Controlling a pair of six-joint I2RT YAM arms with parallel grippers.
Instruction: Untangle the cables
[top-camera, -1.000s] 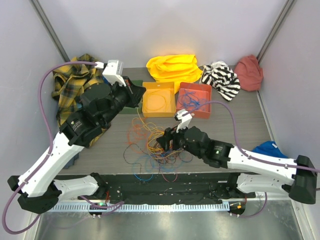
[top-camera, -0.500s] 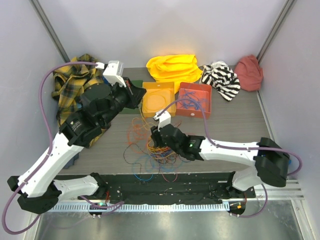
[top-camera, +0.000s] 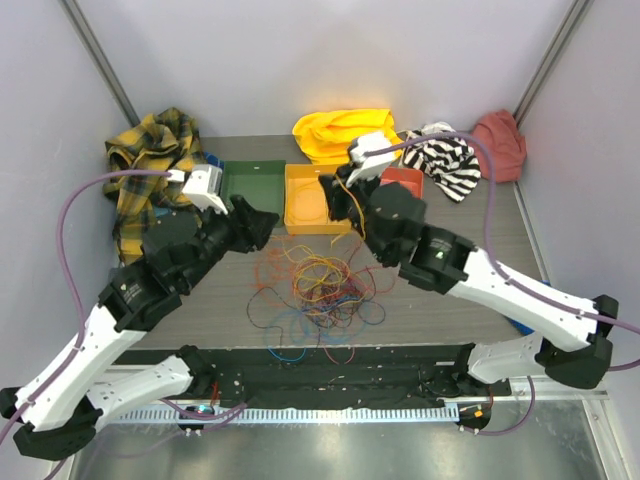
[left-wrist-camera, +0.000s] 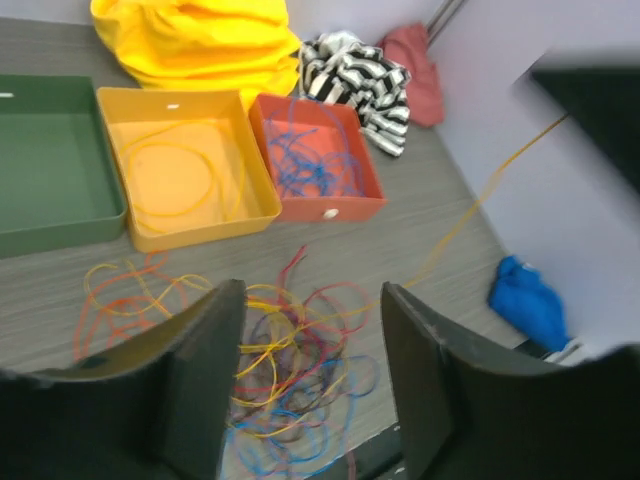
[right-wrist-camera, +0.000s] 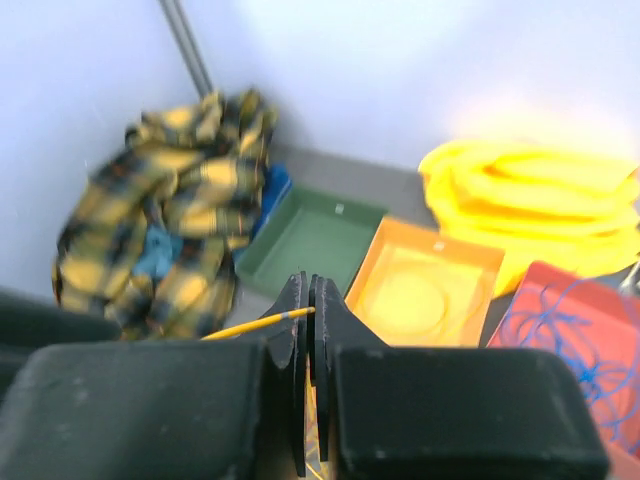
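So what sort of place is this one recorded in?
Probably a lab test booth, not a home: plain pale walls box in a table, two robot arms are bolted at its near edge, and coloured sorting trays sit behind a tangle of cables.

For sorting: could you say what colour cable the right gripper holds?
Yellow cable, clearest in right wrist view.

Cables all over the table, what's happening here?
A tangle of coloured cables is being sorted. The right gripper is shut on one yellow cable, held up, with the strand running back down to the tangle. The left gripper hangs open above the tangle, holding nothing. The orange tray holds an orange cable, the red tray blue cables.
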